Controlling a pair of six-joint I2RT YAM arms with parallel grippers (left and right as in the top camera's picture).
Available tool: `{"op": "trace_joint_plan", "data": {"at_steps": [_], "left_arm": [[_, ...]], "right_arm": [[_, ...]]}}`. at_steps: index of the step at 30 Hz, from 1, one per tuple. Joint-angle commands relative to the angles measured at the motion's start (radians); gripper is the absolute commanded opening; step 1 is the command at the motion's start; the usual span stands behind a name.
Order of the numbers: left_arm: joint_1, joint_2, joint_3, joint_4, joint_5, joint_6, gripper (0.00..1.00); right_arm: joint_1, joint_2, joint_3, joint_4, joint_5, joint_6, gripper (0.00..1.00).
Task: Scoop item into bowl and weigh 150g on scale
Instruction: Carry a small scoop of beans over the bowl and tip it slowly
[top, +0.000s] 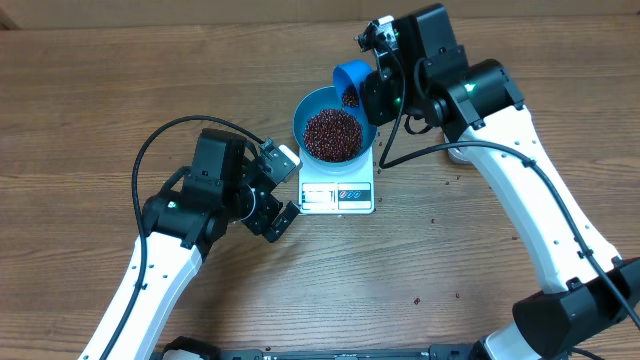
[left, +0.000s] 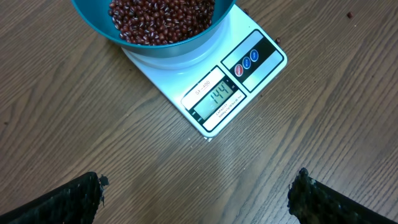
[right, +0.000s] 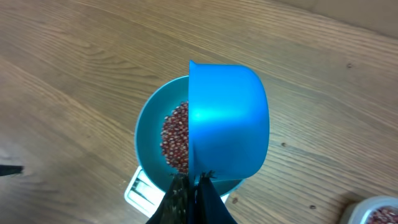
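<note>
Bowl (top: 303, 112) sits on scale (left: 264, 59), well filled with beans (top: 332, 133). Display (left: 216, 96) looks like 144, so slightly short. Right gripper (right: 193, 186) pinches scoop (right: 227, 118) handle, tipped above scale, some beans inside. Left gripper (top: 283, 188) spread wide, empty, beside scale.

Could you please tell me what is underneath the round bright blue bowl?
A small white square kitchen scale, its front display panel showing. The blue bowl covers the rest of its top, which cannot be seen.
</note>
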Motion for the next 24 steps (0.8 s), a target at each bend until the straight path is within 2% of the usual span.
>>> {"op": "trace_joint_plan", "data": {"at_steps": [1,24], "left_arm": [[-0.007,0.003,-0.003,0.004,0.019,-0.010,1.00],[-0.007,0.003,-0.003,0.003,0.019,-0.010,1.00]], "right_arm": [[0.021,-0.014,0.023,0.010,0.073,-0.007,0.04],[0.053,-0.014,0.023,0.010,0.115,-0.109,0.04]]}}
